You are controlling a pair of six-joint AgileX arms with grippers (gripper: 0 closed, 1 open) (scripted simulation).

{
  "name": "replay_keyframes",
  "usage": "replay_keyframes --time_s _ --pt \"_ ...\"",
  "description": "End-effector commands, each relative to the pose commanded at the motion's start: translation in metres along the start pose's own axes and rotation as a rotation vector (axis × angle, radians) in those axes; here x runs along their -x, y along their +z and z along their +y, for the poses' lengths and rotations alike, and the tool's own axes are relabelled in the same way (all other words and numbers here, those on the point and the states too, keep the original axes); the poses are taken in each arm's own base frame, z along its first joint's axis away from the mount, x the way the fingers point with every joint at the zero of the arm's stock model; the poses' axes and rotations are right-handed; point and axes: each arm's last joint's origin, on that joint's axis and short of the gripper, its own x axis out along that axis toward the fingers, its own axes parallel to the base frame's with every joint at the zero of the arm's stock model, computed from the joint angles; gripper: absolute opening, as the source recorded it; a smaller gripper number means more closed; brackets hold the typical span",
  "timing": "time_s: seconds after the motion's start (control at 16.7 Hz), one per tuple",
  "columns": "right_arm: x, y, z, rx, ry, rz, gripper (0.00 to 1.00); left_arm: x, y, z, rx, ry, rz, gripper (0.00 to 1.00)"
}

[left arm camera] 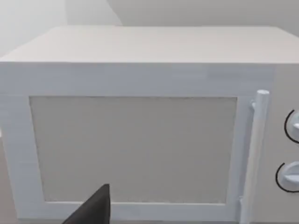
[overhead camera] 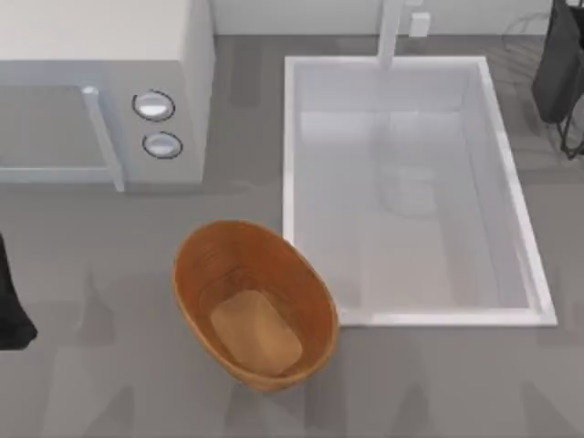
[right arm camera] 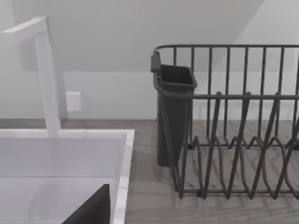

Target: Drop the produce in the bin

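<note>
Well, nothing has really started yet, by the look of it. The basket (overhead camera: 255, 306) sits on the grey counter (overhead camera: 91, 383) in front of the microwave (overhead camera: 100, 87) and just beside the near left corner of the white sink (overhead camera: 411, 192), its pale base bare.

I can't spot the produce anywhere, so where it lies I can't tell.

The left arm (overhead camera: 11, 306) waits at the table's left edge, its camera facing the microwave door (left arm camera: 133, 149). The right arm looks toward the dish rack (right arm camera: 233, 121) and the faucet (right arm camera: 46, 74).

Whether either gripper is open or holding anything, I can't tell. I'd judge the next move calls for finding and reaching the produce first, then carrying it over the basket.
</note>
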Motion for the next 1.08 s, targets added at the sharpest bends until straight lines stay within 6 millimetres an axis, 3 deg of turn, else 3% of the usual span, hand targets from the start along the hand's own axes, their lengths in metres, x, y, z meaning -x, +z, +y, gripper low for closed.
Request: replay_keyframes --time_s 0.24,0.6,0.78,1.08 --pt "0.0 0.006 -0.001 0.021 -0.008 0.019 1.0 0.0 0.0 0.0 0.0 0.0 0.0 1.0" --pt "-0.018 0.059 -0.006 0.215 -0.017 0.268 1.0 0.0 0.0 0.0 0.0 0.0 0.0 1.0" --pt "-0.053 0.078 -0.011 0.336 0.034 0.534 1.0 0.0 0.0 0.0 0.0 0.0 0.0 1.0" --pt "-0.133 0.071 -0.027 0.487 0.227 1.002 1.0 0.0 0.0 0.0 0.0 0.0 0.0 1.0"
